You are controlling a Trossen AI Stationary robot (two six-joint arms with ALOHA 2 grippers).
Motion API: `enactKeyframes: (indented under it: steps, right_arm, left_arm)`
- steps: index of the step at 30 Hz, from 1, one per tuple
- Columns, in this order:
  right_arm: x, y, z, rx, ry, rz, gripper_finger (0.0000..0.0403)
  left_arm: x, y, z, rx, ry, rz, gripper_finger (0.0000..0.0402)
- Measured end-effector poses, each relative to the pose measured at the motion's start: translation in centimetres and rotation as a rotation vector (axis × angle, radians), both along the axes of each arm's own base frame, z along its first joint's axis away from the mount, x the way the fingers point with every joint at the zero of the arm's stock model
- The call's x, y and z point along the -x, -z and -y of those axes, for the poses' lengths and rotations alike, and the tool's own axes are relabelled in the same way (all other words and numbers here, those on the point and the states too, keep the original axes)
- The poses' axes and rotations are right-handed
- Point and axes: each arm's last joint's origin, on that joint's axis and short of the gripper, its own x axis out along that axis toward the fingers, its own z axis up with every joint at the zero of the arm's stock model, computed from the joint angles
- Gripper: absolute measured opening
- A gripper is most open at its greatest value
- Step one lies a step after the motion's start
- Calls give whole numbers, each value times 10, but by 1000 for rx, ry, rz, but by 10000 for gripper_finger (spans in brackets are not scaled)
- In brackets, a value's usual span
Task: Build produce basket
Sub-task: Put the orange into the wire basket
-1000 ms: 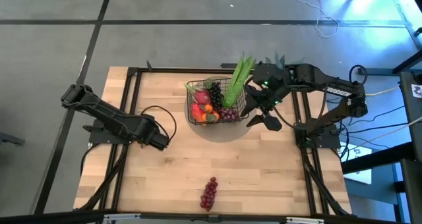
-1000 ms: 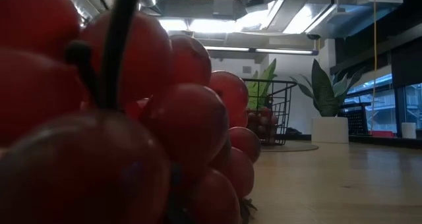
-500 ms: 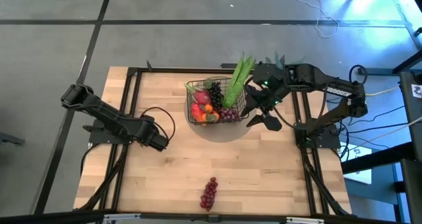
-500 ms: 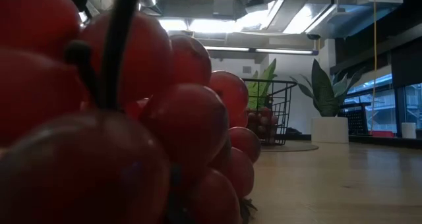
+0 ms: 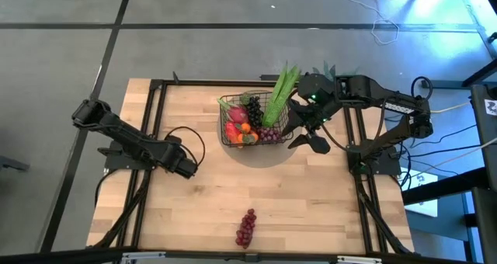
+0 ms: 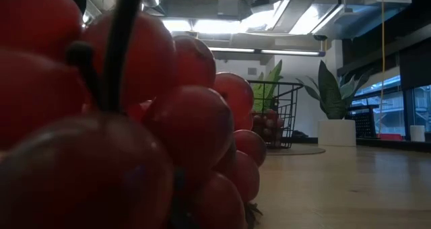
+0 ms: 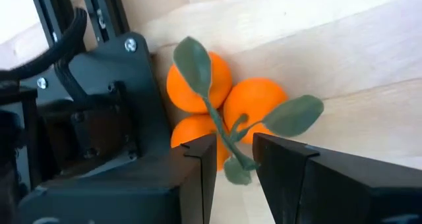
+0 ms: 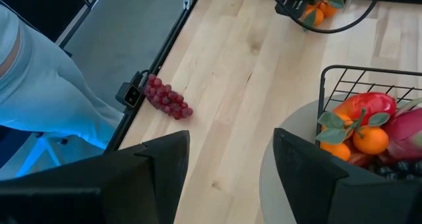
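The black wire-mesh basket (image 5: pixel 252 120) sits on a round grey mat (image 5: pixel 260 154) at the far middle of the wooden table (image 5: pixel 311 210), already loaded with a green leafy stalk (image 5: pixel 283 89), a pink dragon fruit (image 8: pixel 405 128), a red-orange mango (image 8: pixel 369 107), small oranges (image 8: pixel 370 138) and a dark grape bunch (image 5: pixel 254 109). The right gripper (image 5: pixel 305 137) hangs just beside the basket's right side with its fingers (image 8: pixel 310 161) spread apart and nothing between them. A bunch of red grapes (image 5: pixel 246 227) lies alone near the table's front edge, well apart from the basket; it fills most of the low view. At the left of the table, the left gripper (image 7: pixel 235 159) is down at the wood, its narrowly parted fingers (image 7: pixel 198 159) still open over the green stem (image 7: pixel 227 135) of a cluster of three oranges (image 7: pixel 254 102) with leaves.
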Motion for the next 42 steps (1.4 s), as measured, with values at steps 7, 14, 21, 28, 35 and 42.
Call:
enactKeyframes:
  steps: [7,14,21,28,35,42]
  right_arm:
    - [-1,-1,0,1,0,10,207]
    - [-1,-1,0,1,1,10,207]
    - [-1,-1,0,0,1,9,207]
    - [0,1,0,-19,20,-21,207]
    - [2,2,0,-21,20,-39,207]
    - [2,2,0,-12,26,-39,207]
  left_arm:
    - [-1,0,-1,-26,22,9,85]
    - [-1,0,-1,-22,36,4,31]
    - [-3,-2,0,-4,80,7,2]
    - [-23,-36,6,-7,143,131,1]
    - [-40,-100,9,-56,265,256,1]
    - [-58,-161,-1,-248,360,486,0]
